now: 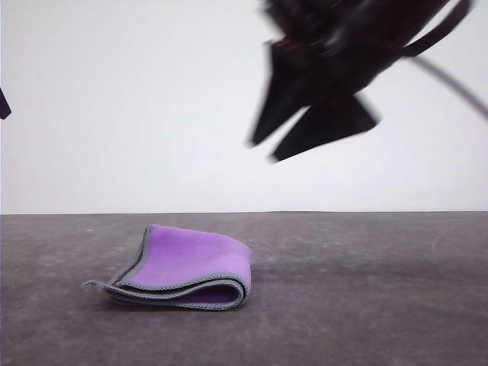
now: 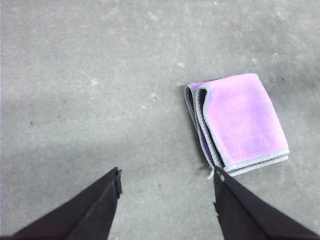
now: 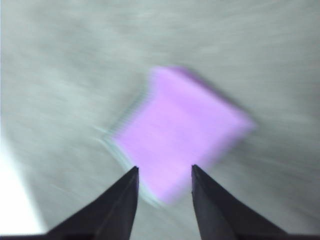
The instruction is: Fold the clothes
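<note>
item: clothes (image 1: 187,263), folded, purple face up, grey stitched edging stacked at front, one corner tab poking out left. bare grey table (image 1: 366,305) all round, plenty room each side. plain white wall (image 1: 114,114) behind. right gripper (image 1: 263,151) high above cloth, up to its right, blurred, fingers apart, empty. left gripper (image 2: 167,187) spread wide, empty, cloth well below the fingertips.

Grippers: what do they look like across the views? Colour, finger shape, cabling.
Both are matte black. The left gripper has two flat, wedge-shaped fingers tapering to blunt tips, with a small notch near one tip. The right gripper has the same tapered black fingers; in the front view it is motion-blurred, with a reddish patch on the body and a dark cable trailing off behind. No readable markings.
</note>
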### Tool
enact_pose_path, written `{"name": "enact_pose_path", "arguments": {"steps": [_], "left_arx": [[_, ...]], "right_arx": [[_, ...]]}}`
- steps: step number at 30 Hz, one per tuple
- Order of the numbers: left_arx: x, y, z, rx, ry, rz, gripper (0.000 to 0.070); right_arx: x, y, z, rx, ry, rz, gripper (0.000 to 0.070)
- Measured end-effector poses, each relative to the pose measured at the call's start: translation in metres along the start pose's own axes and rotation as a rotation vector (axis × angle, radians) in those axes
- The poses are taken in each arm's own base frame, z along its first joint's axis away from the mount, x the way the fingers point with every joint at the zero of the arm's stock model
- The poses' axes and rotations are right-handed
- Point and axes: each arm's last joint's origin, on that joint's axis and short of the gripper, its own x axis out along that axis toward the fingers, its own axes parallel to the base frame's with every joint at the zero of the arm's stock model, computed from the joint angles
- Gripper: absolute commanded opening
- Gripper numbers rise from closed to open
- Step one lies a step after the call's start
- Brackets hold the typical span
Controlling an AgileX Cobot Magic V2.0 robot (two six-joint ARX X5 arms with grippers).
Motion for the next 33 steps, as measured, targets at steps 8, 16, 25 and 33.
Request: {"name": "enact_pose_path", "arguments": {"steps": [8, 16, 25, 33], "left_arx": [[0.0, 0.0, 0.0, -0.001, 0.0, 0.0, 0.0353], [0.0, 0.0, 0.0, -0.001, 0.0, 0.0, 0.0353], [0.0, 0.0, 0.0, -0.001, 0.0, 0.0, 0.0353], [0.0, 0.0, 0.0, -0.002, 0.001, -0.001, 0.0]], "right_arx": [[-0.053, -0.019, -0.027, -0.017, -0.177, -0.13, 0.0197], [-0.066, -0.028, -0.065, 0.019, -0.285, -0.212, 0.0197], [-0.058, -0.032, -0.092, 0.108, -0.321, -0.228, 0.0198], [-0.058, -0.032, -0.092, 0.113, -0.323, -0.227, 0.0012]]}}
